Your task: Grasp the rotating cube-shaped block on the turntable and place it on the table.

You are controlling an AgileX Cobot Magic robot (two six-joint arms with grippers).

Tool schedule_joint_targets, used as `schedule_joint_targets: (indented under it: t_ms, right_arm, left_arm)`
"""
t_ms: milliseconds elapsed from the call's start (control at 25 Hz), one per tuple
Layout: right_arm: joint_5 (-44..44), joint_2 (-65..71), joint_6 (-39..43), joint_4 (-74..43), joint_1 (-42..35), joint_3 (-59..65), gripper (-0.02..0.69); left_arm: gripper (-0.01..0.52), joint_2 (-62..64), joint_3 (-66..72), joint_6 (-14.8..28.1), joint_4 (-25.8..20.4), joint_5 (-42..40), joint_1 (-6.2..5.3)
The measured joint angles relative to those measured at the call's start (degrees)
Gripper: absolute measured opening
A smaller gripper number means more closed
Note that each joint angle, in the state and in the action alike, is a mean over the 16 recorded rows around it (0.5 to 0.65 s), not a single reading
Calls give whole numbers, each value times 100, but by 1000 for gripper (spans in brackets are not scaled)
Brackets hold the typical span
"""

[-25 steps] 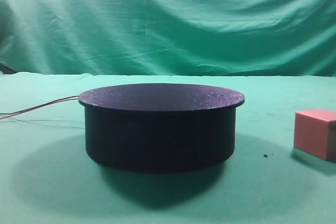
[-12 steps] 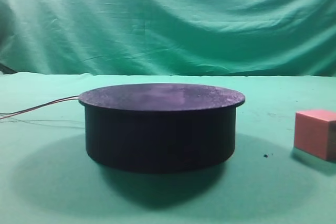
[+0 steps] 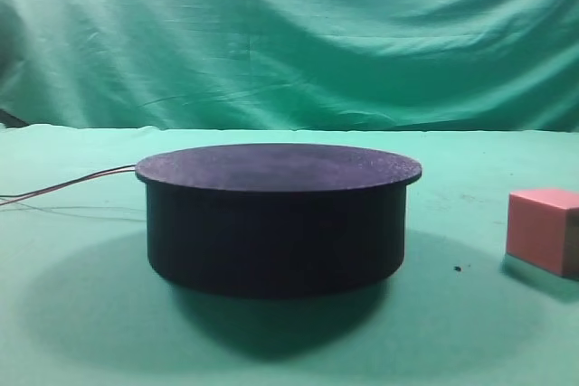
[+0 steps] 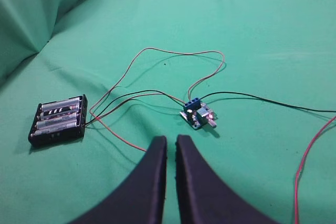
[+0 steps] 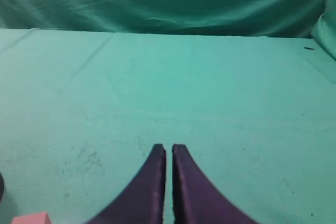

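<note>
Already off the turntable [image 3: 276,214], the cube [image 3: 543,228] sits on the table [image 3: 81,332] at the right edge of the exterior view, well apart from the black disc and resting flat on the green cloth. Its top face looks paler than its salmon front, and a shadow falls on the cloth at its base. A tiny dark speck lies on the cloth between it and the turntable.

The turntable stands in the middle of the table, its rough round top bare, casting a wide shadow onto the cloth around its base. Thin red wires [image 3: 68,187] run from its left side toward the left edge of the view.

In the right wrist view, the right gripper [image 5: 168,150] hangs above bare cloth with its two dark fingers nearly touching, only a thin slit between them, and nothing held. A corner of the cube [image 5: 30,219] shows at the bottom left of that view, well off to the side of the fingers.

In the left wrist view, the left gripper [image 4: 171,141] also has its fingers drawn almost together and holds nothing. Beyond it on the cloth lie a black battery holder [image 4: 58,120] with cells in it and a small blue circuit board [image 4: 198,115], joined by red and black wires.
</note>
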Motion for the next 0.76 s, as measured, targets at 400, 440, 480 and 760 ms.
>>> schedule_joint_targets:
  t_ms: [400, 440, 480, 760]
  right_arm:
    - [448, -129, 0, 5, -46, 18, 49]
    - [457, -129, 0, 5, -47, 18, 49]
    - [463, -129, 0, 5, -47, 18, 49]
    - [474, -129, 0, 6, -47, 18, 49]
  left_arm:
    - [0, 0, 0, 0, 0, 0, 0]
    - [0, 0, 0, 0, 0, 0, 0]
    - [0, 0, 0, 0, 0, 0, 0]
    - [0, 0, 0, 0, 0, 0, 0]
